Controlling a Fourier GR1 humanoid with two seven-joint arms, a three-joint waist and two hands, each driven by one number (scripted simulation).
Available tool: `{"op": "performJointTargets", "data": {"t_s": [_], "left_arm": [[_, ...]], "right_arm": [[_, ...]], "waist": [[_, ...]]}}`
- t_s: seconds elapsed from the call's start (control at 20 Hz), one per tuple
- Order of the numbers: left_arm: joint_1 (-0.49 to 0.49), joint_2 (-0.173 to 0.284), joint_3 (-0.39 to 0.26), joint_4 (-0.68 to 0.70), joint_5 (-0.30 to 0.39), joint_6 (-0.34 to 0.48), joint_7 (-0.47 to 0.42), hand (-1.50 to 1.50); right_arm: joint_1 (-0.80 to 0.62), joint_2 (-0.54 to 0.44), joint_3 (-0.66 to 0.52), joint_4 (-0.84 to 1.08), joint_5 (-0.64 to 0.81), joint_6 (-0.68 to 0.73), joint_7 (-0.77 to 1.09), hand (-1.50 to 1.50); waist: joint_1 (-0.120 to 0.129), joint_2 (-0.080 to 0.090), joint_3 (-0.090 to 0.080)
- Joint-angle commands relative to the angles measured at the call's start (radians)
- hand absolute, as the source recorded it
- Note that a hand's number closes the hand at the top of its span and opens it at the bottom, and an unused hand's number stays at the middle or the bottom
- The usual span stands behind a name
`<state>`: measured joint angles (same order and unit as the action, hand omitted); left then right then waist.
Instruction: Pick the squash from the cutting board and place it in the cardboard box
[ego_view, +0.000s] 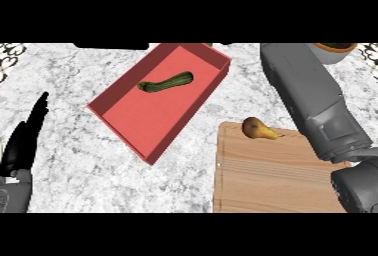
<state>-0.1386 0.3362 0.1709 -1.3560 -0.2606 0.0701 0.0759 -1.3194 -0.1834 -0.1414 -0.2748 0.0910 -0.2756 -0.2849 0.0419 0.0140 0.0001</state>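
Left hand (22, 140) is what we can actually see, sitting at the left edge with its black fingers straight and pointing up, nothing in it. Our right arm (314, 100) is a chunky grey forearm stretching up the far side from that hand, and its hand is past where we can see. Off to the right of the left hand there's the box (125, 122), a long red open-top rectangle with thin walls, lying on a diagonal. Inside it, toward its far end, is the squash (167, 82), dark green, glossy, curved like a bent tube. Further right is the cutting board (273, 180), pale wood with fine grain lines, and a small brownish pear-shaped fruit (258, 129) sits on its far edge. Tabletop (81, 185) is white-grey speckled marble.
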Motion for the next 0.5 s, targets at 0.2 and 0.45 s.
{"op": "performJointTargets", "data": {"t_s": [0.2, 0.45], "left_arm": [[0.051, -0.014, 0.002, -0.049, -0.003, 0.004, -0.005, 0.0], [0.04, 0.013, 0.036, -0.025, 0.014, -0.016, 0.004, 0.0]], "right_arm": [[0.096, -0.194, -0.029, 0.017, -0.009, 0.185, -0.084, -1.5], [0.193, -0.265, 0.016, -0.008, 0.027, 0.343, -0.132, -1.5]], "waist": [[-0.008, -0.002, 0.001], [-0.026, -0.01, 0.0]]}}
